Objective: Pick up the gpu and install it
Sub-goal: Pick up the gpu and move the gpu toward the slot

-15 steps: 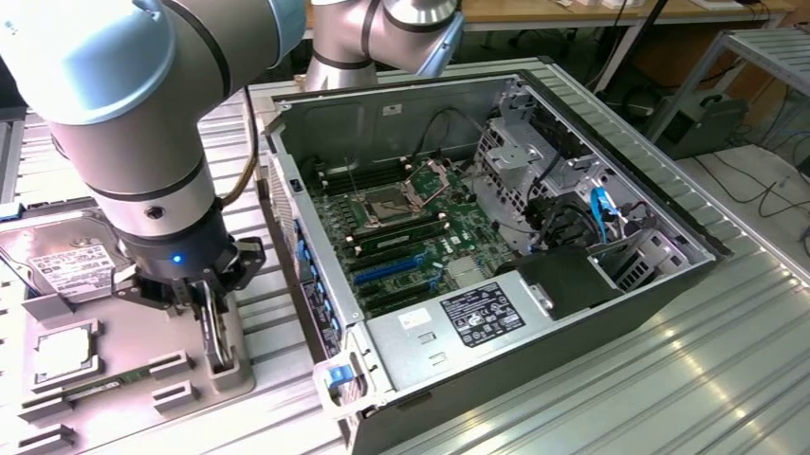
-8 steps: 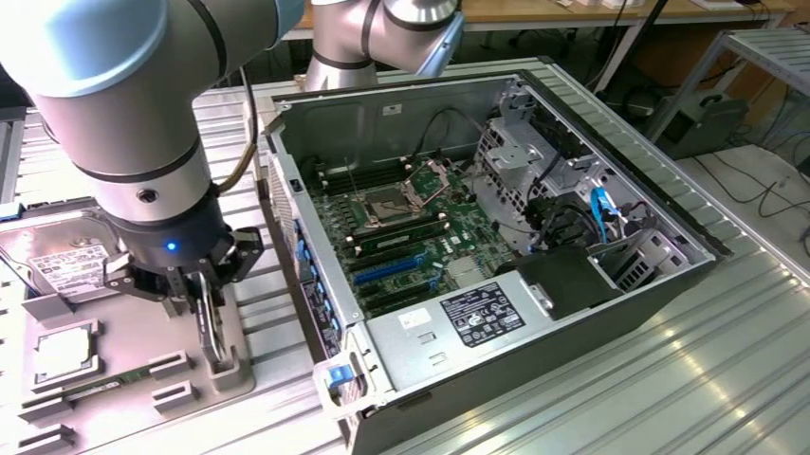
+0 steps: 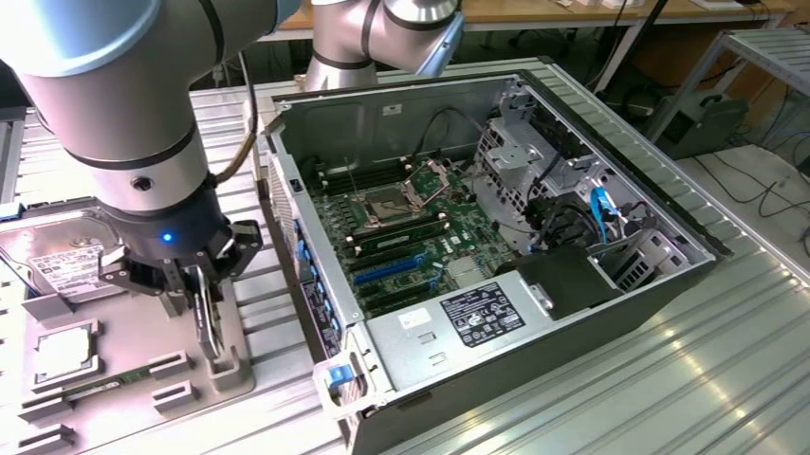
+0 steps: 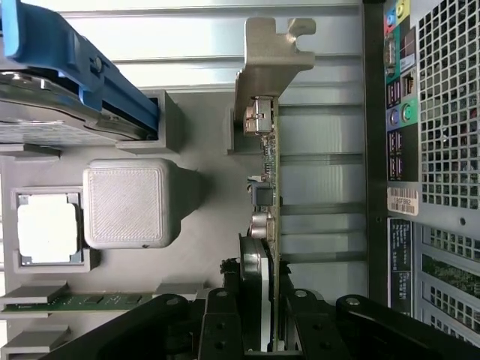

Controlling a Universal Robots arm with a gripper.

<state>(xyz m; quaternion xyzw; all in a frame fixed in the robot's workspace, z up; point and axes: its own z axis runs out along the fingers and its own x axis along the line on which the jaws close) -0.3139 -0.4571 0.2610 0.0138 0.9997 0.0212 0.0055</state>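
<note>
**A:** Entry: the gpu (image 4: 271,187). Where is it sitting?

**B:** It is standing on edge over the grey holder tray (image 4: 202,247), just beside the open computer case (image 3: 506,360). I cannot tell whether it is clear of its slot.

**A:** Appearance?

**B:** It is showing edge-on as a thin green board carrying small parts. A narrow silver bracket (image 4: 270,67) is capping the end farthest from the grip.

**A:** Gripper?

**B:** The gripper (image 4: 262,319) is straddling the card. The fingers (image 4: 225,322) are standing part-closed and pressing on both of its flat faces.

**A:** Handling?

**B:** I am judging it light and stiff, but fragile. The flat faces are looking like the safest hold, since that is keeping pressure off the connector edge and the small parts.
</note>
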